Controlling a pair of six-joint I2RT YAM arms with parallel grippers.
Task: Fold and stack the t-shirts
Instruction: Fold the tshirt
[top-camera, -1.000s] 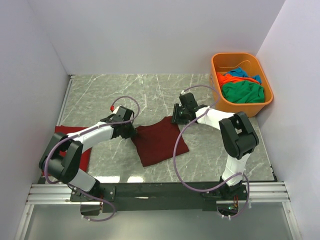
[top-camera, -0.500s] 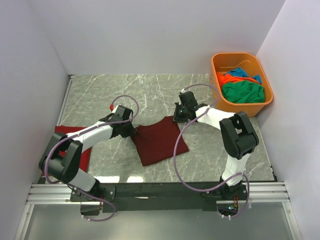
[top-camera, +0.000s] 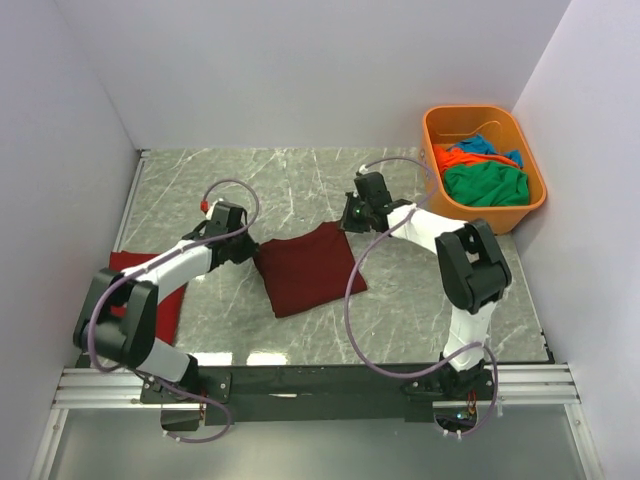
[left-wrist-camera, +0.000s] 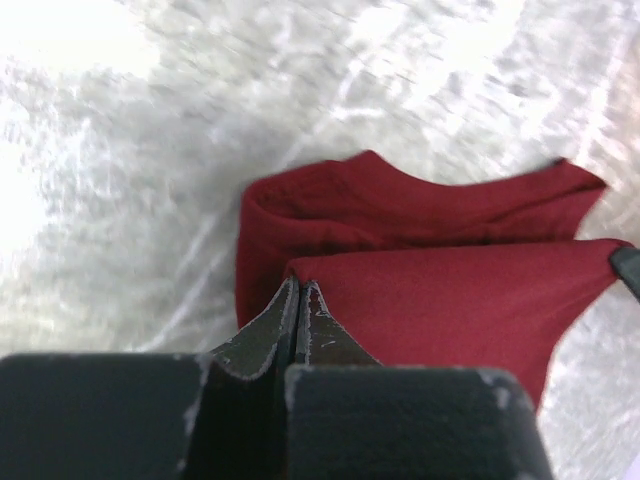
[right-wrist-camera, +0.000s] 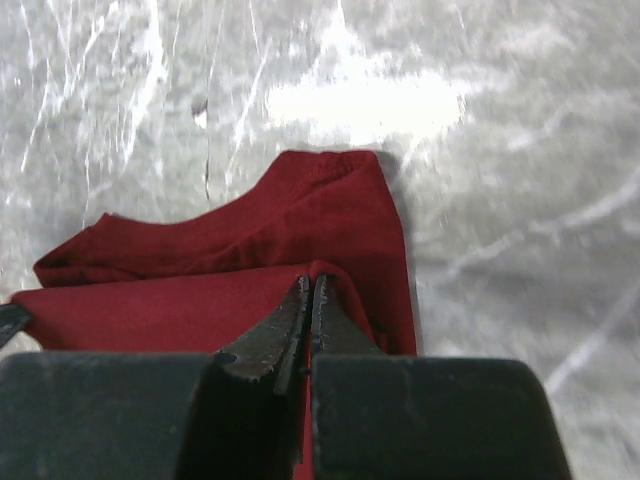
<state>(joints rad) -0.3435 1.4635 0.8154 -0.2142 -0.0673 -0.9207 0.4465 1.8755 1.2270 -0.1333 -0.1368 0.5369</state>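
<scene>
Midway between the desk's side edges, left gripper (top-camera: 246, 250) and right gripper (top-camera: 349, 222) were clamped tight on maroon t-shirt (top-camera: 305, 270) corners

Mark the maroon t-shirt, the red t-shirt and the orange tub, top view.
maroon t-shirt (top-camera: 305, 275), top external view, middle of the folded cloth.
red t-shirt (top-camera: 127, 263), top external view, its uncovered far corner.
orange tub (top-camera: 478, 216), top external view, near outer wall.

Plain white walls (top-camera: 300, 70) enclose a grey marbled table (top-camera: 290, 175)
</scene>
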